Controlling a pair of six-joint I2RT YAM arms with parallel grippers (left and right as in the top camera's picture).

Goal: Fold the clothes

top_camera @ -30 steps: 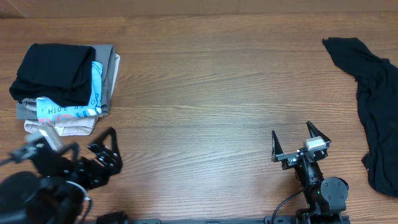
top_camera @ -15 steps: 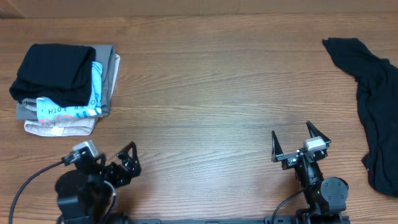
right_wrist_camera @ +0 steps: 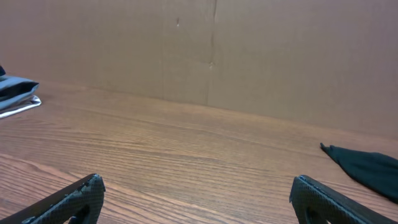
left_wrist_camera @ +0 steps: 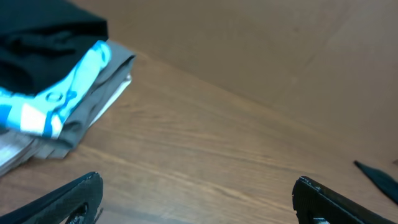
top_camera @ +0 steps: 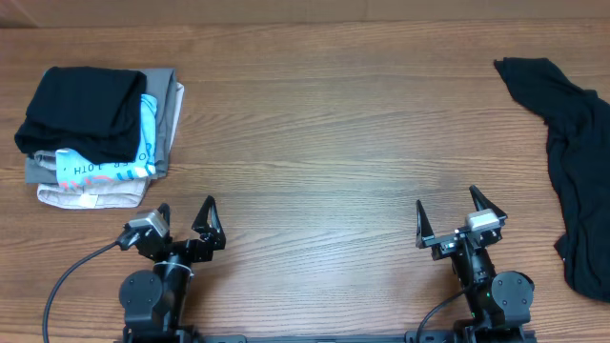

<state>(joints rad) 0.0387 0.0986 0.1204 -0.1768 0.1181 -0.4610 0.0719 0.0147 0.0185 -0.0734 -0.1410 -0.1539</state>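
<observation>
A crumpled black garment [top_camera: 572,143] lies spread at the table's right edge; its tip shows in the right wrist view [right_wrist_camera: 367,165] and in the left wrist view [left_wrist_camera: 379,177]. Another black garment [top_camera: 81,110] lies folded on top of a stack at the far left, also seen in the left wrist view [left_wrist_camera: 43,43]. My left gripper [top_camera: 187,206] is open and empty near the front edge, right of and below the stack [left_wrist_camera: 196,193]. My right gripper [top_camera: 447,198] is open and empty near the front edge, left of the crumpled garment [right_wrist_camera: 196,193].
Under the folded black garment lie a light-blue lettered shirt [top_camera: 143,143], a grey garment [top_camera: 170,105] and a beige one [top_camera: 91,195]. The blue shirt shows in the left wrist view [left_wrist_camera: 56,102]. A brown cardboard wall [right_wrist_camera: 211,50] stands behind the table.
My left arm has swung right from the front left corner and is still moving near the front edge, its gripper open. The right arm and the garments have not moved.
</observation>
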